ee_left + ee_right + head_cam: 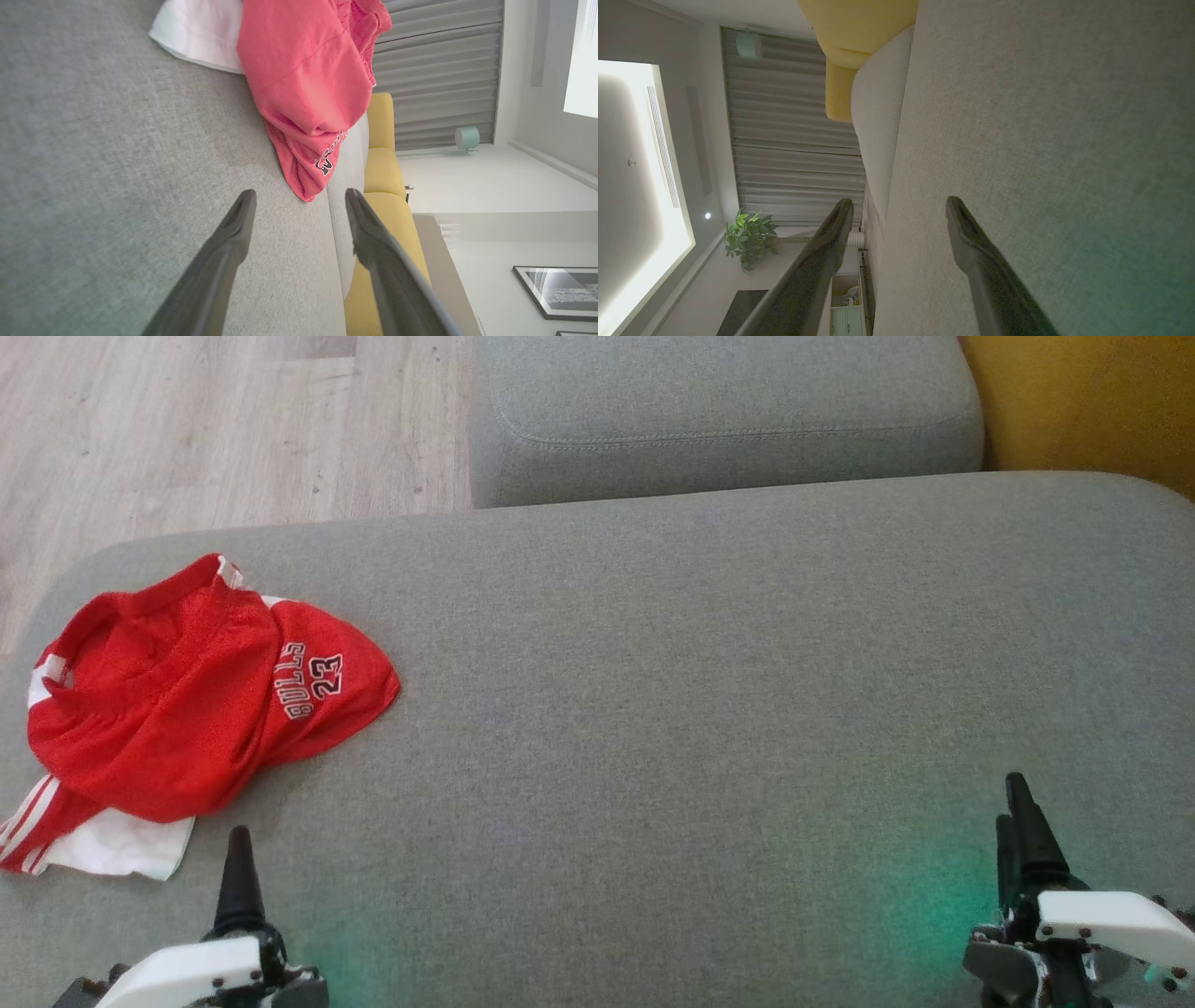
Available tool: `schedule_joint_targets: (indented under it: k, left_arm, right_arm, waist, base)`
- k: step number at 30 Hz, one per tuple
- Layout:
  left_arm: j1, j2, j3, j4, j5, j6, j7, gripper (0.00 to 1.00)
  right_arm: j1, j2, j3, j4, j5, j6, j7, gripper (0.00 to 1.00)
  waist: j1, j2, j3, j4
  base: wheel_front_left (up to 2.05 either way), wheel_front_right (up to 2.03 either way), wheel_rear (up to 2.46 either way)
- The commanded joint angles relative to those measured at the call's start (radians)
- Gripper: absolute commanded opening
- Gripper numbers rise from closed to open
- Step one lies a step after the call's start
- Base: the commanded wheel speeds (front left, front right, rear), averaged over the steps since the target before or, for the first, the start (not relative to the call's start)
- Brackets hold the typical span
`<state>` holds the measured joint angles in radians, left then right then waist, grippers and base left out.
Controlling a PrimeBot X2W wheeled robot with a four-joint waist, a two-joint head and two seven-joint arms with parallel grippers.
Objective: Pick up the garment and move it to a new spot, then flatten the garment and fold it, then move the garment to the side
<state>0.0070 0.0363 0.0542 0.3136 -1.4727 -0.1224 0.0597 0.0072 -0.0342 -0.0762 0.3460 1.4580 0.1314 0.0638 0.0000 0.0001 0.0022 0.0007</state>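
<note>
A crumpled red garment (187, 700) with white trim and "BULLS 23" lettering lies at the left of the grey cushion (700, 709). In the left wrist view the garment (308, 88) sits beyond the fingertips, apart from them. My left gripper (239, 859) hovers just below the garment, near the front edge. Its jaws stand open in the left wrist view (299, 198), nothing between them. At the lower right my right gripper (1018, 812) hovers over bare cushion. It too is open (901, 205) and holds nothing.
A second grey cushion (728, 420) lies beyond the first. Wooden floor (187, 429) shows at the upper left and a yellow seat (1092, 401) at the upper right. Bare grey fabric stretches across the middle and right.
</note>
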Motion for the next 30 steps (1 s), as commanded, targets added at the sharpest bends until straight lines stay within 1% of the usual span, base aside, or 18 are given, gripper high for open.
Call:
schedule_joint_targets:
  k: [1,15,16,30]
  left_arm:
    - [-0.040,0.006,-0.001,-0.036,0.010,0.000,-0.005,1.00]
    - [-0.036,0.007,-0.039,-0.095,0.238,0.052,-0.046,1.00]
    - [-0.036,0.007,-0.045,-0.100,0.262,0.058,-0.052,1.00]
    - [-0.039,0.008,-0.080,-0.142,0.437,0.090,-0.093,1.00]
  right_arm:
    - [-0.051,-0.005,0.006,-0.038,-0.008,0.000,-0.008,1.00]
    - [-0.055,-0.007,0.064,-0.069,-0.221,0.000,-0.049,1.00]
    - [-0.057,-0.007,0.075,-0.068,-0.252,0.000,-0.055,1.00]
    - [-0.070,-0.008,0.147,-0.077,-0.463,0.000,-0.096,1.00]
  waist:
    - [0.0000,-0.0001,0.000,0.000]
    - [0.0000,-0.0001,-0.002,0.001]
    - [0.0000,-0.0001,-0.002,0.002]
    - [0.0000,-0.0001,0.003,0.009]
  base:
    - [0.00,0.00,0.00]
    - [0.00,0.00,0.00]
    - [0.00,0.00,0.00]
    - [0.00,0.00,0.00]
